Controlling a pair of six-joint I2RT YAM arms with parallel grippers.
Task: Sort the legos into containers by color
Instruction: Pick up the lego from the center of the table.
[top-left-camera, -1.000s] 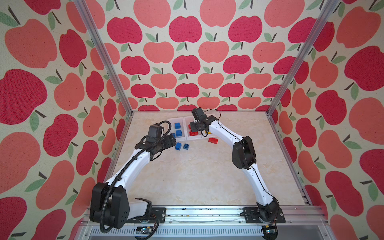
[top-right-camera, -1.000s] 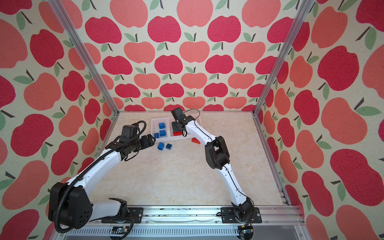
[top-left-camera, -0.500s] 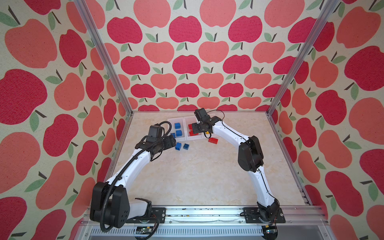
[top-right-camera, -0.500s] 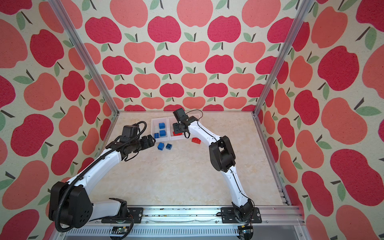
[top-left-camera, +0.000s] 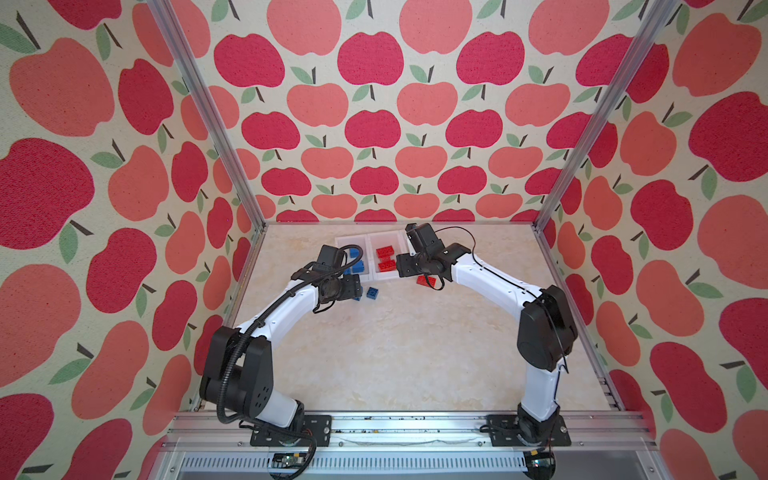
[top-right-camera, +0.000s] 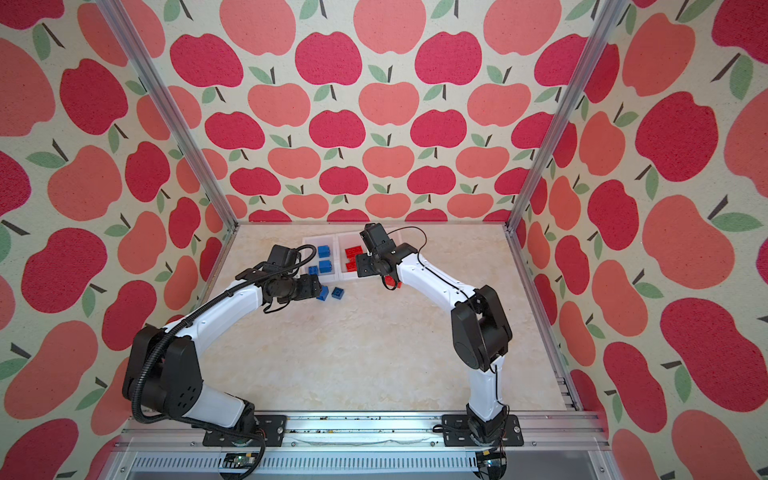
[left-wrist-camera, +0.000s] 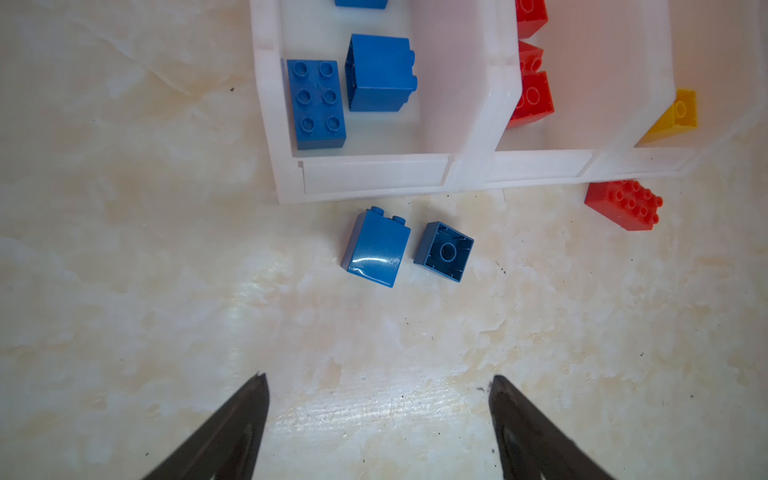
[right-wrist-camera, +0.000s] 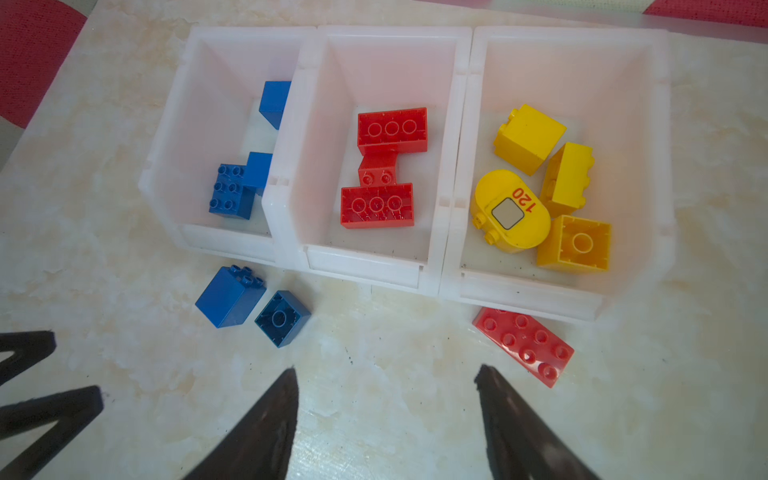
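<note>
1. Overhead, in both top views: containers (top-left-camera: 344, 245) at far side of table (top-left-camera: 395, 353); oblong red lego (top-left-camera: 424, 281) loose just in front.
2. Left wrist: left gripper (left-wrist-camera: 378, 380) spread wide, empty, short of 2 loose blues near blue's bin: side-lying blue lego (left-wrist-camera: 376, 249), upturned blue lego (left-wrist-camera: 444, 252). Prob. light, rigid, slick; pinch flat walls, not studs.
3. Right wrist: right gripper (right-wrist-camera: 386, 372) parted, empty. Red one lies studs-up just beside yellow-filled bin; take across short width.
</note>
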